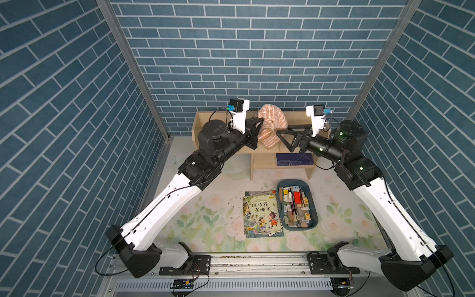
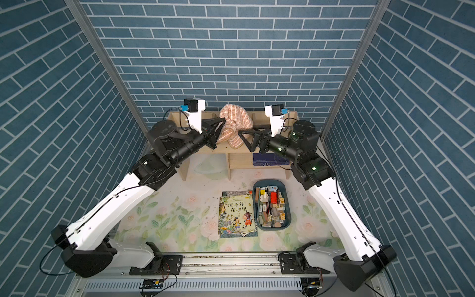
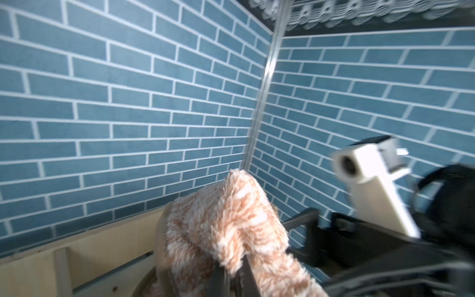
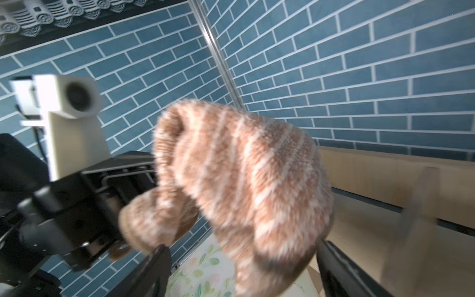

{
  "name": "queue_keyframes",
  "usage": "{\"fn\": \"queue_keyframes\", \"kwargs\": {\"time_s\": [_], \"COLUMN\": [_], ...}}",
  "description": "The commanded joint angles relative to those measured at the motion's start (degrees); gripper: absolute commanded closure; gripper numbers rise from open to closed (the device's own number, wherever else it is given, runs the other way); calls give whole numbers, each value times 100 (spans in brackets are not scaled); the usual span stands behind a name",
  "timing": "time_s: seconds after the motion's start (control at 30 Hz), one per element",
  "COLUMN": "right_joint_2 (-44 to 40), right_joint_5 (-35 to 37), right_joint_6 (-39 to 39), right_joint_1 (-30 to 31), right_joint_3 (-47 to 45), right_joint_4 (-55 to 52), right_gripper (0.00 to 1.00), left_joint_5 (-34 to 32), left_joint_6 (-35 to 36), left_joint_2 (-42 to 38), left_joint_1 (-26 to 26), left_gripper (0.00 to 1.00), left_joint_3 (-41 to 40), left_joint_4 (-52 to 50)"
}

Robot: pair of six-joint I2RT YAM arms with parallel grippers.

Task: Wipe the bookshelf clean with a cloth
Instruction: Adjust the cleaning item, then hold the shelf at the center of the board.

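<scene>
Held clamped in left pincer (image 1: 259,123): soft brown-pink-and-cream striped cloth (image 1: 272,119), hanging 12-to-6 o'clock over light-wood bookshelf (image 1: 198,126). At its 3 o'clock, right pincer (image 1: 282,129) spread apart, possibly touching lower fold.

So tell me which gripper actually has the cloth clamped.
The left gripper: its jaws are shut on the cloth; the right gripper has its jaws wide open.

From my remote feed: the cloth (image 1: 272,123) shows fluffy, deep-piled fabric; the bookshelf (image 1: 253,167) is pale, matt, smooth wood; the picture book (image 1: 262,214) has a glossy paper cover.
</scene>
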Motion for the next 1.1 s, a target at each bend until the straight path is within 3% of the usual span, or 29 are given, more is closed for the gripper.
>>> {"fn": "queue_keyframes", "kwargs": {"time_s": [0.0,0.07,0.13,0.23,0.33,0.4,0.43,0.5,0.53,0.67,0.8,0.93,1.07], "right_joint_2": [199,320,384,385,160,-72,-191,-402,-460,-382,195,845,1303], "right_joint_5": [-156,-213,-135,-34,126,422,693,1183,1482,2829,3321,3867,3678], "right_joint_6": [219,260,252,328,399,393,370,243,132,-188,-78,-217,-292], "right_joint_1": [252,463,656,783,786,785,784,776,769,512,-424,-786,-1057], "right_joint_3": [262,277,258,145,-173,-400,-499,-588,-513,331,1258,1489,1157], "right_joint_4": [519,709,824,984,1245,1259,1209,1001,778,-731,-2147,-2795,-2680], "right_gripper": [9,12,22,54,79,100,100,100,100,100,100,100,100], "left_joint_5": [1218,1147,1222,1317,789,199,31,-147,-223,-1104,-2426,-2337,-2119], "left_joint_6": [-20,-128,-169,-223,-370,-506,-564,-605,-579,-365,-438,-689,-753], "left_joint_2": [-97,-153,-145,-77,-35,-54,-87,-167,-210,-555,-910,-962,-1017], "left_joint_1": [14,18,44,60,183,297,365,488,527,718,1328,2502,3233], "left_gripper": [100,100,100,100,99,77,69,43,36,30,18,16,11], "left_joint_3": [-467,-599,-699,-804,-879,-943,-1001,-1090,-1082,-1112,-1088,-1160,-1610], "left_joint_4": [709,781,835,905,803,674,670,663,611,376,-351,-1032,-1077]}}
